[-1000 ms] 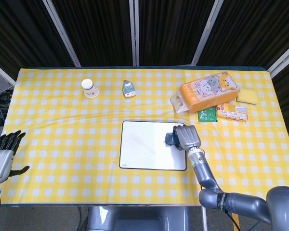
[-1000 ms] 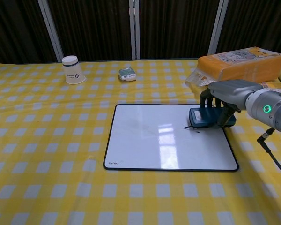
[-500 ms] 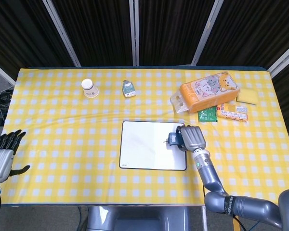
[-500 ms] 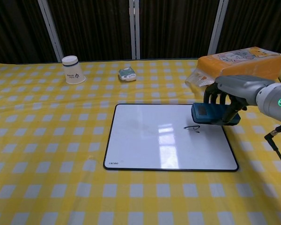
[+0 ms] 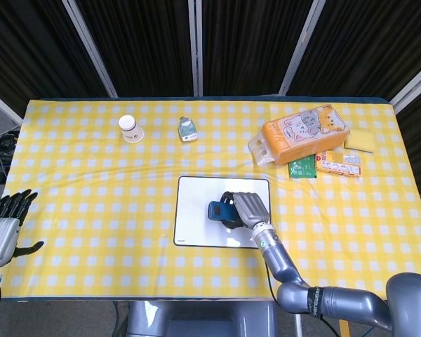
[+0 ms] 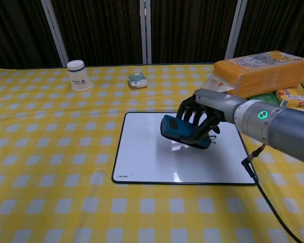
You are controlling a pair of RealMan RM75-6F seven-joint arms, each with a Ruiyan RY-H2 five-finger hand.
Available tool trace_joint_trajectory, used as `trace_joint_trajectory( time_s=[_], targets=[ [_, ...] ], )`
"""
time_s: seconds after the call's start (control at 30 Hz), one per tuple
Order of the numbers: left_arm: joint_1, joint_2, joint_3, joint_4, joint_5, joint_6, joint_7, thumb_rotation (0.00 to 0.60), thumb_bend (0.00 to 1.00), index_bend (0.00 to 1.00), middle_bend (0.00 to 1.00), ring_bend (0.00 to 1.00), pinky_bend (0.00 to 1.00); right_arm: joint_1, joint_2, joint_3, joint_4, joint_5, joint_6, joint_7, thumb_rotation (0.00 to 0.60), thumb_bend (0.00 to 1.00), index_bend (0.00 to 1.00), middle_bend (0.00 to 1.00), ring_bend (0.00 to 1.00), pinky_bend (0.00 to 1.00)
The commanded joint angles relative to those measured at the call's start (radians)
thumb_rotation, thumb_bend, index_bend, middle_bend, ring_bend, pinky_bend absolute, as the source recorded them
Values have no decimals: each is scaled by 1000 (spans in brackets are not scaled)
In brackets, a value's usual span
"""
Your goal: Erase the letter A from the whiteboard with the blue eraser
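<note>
The whiteboard (image 5: 193,214) (image 6: 142,149) lies flat in the middle of the yellow checked table. My right hand (image 5: 245,208) (image 6: 200,120) grips the blue eraser (image 5: 217,210) (image 6: 176,130) over the board's centre, and the eraser is tilted with its left end raised. In the chest view part of the ink stroke shows just right of the eraser. My left hand (image 5: 3,228) hangs off the table's near left corner with fingers apart, holding nothing.
A paper cup (image 5: 130,129) (image 6: 79,75) and a small green packet (image 5: 188,129) (image 6: 138,78) stand at the back. An orange tissue pack (image 5: 303,132) (image 6: 261,71), snack boxes (image 5: 339,163) and a yellow sponge (image 5: 360,140) crowd the back right. A cable (image 6: 266,200) trails near the board's right corner.
My right hand has carried the eraser leftward from the board's right edge to its middle, leaving part of the dark stroke seen earlier in sight. The left hand has not moved.
</note>
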Motion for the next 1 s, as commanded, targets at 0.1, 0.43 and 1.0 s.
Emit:
trace_joint_trajectory(
  time_s=[0.1,0.43,1.0],
  targets=[
    [0,1,1,1,2,0,-5,600,135,0,0,0,0,20,-52,-7,60,-28,0,10,600,334,863,736,724,756],
    [-8,-5,4,13,-8,-26,-12,600,134,0,0,0,0,66,-136,-1,203,-88,-30,28,600,332,865,741,725,756],
    [-14,-12,2,19,-16,-36,-1,600,134,0,0,0,0,45,-128,-5,299,-93,-96,105,600,334,866,745,731,756]
  ],
)
